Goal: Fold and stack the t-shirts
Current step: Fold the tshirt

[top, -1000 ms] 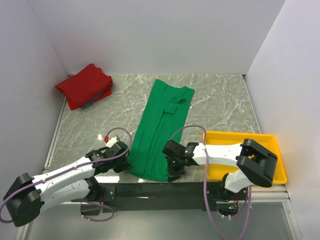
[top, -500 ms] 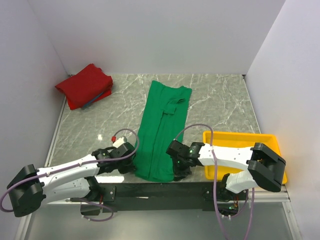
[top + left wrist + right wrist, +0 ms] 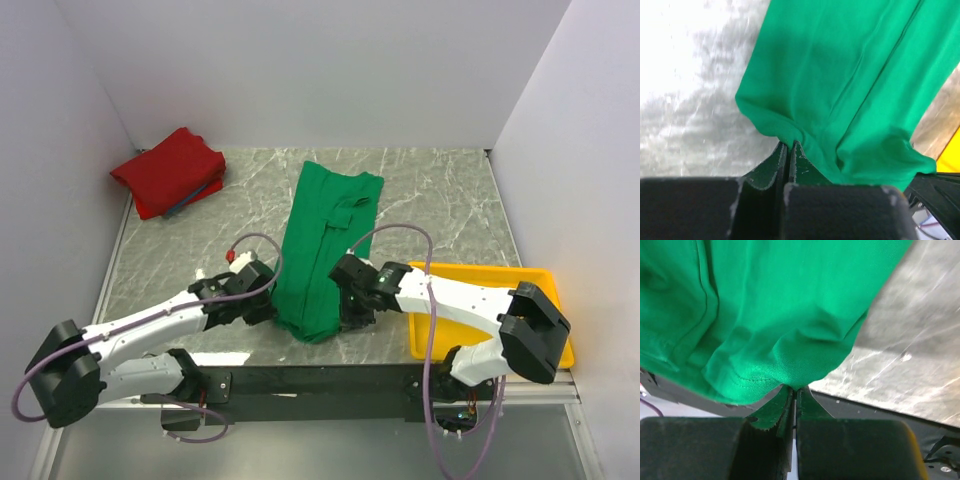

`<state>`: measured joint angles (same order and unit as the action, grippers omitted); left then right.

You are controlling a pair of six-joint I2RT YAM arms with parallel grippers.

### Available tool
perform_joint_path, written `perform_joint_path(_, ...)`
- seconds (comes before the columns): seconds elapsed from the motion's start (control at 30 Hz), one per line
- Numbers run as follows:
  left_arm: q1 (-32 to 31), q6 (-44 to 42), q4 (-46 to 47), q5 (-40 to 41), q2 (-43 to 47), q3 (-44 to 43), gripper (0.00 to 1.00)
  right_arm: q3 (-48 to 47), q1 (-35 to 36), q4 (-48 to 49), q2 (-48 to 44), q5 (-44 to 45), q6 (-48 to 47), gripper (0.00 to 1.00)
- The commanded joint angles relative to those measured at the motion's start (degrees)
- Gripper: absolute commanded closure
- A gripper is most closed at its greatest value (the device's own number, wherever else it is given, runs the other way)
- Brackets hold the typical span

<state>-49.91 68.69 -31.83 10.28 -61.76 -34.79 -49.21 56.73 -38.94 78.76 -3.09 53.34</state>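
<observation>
I have the green t-shirt (image 3: 325, 235) lying as a long narrow strip down the middle of the table (image 3: 440, 200), running from near the far edge to near the near edge. The left gripper (image 3: 789, 145) is clamped on the left corner of the shirt's near end, its fingers pressed together on a fold of cloth. The right gripper (image 3: 795, 388) pinches the right corner the same way. Between them the near end is bunched and raised a little off the table. The red t-shirt (image 3: 168, 170) sits folded in the far left corner, and the yellow tray (image 3: 480, 268) lies at the near right edge, beside my right arm.

I judge the step in hand to be folding the near end over toward the far end. To do it well, I want both grippers level and travelling toward the far edge at the same pace, spread far enough apart that the cloth between them stays taut and doesn't sag. I lift only as high as the fold needs, so the strip isn't dragged along the table, then set the held edge square on the far end and let go once it lies flat. The likely faults are a thin pinch slipping off the cotton, or one side leading and skewing the fold
</observation>
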Motion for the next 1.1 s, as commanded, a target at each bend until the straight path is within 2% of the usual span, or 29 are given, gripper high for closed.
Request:
perform_joint_path(0.0, 2.18, -5.57, 4.58, -1.14, -2.83, -4.40, 0.99, -3.52, -3.11, -1.49, 1.04, 2.13, -2.36, 1.00)
perform_joint_path(0.33, 12.46, -15.50, 8.62, -5.97, -14.17, -14.07, 0.99, -11.42, -14.18, -1.93, 6.31, -1.04, -9.65, 1.00)
perform_joint_path(0.67, 21.51, -23.68, 10.21, -12.12, -31.03, -29.00, 0.99, -28.12, -22.18, -6.41, 19.76, -2.62, -16.16, 1.00)
perform_joint_path(0.87, 23.89, -26.93, 9.78, -16.61, -40.26, -38.76, 0.99, -33.14, -26.49, -8.87, 23.80, -3.59, -18.53, 1.00)
perform_joint_path(1.07, 25.74, -28.08, 8.90, -18.89, -45.64, -43.96, 0.99, -35.77, -29.83, -10.10, 27.14, -4.81, -19.77, 1.00)
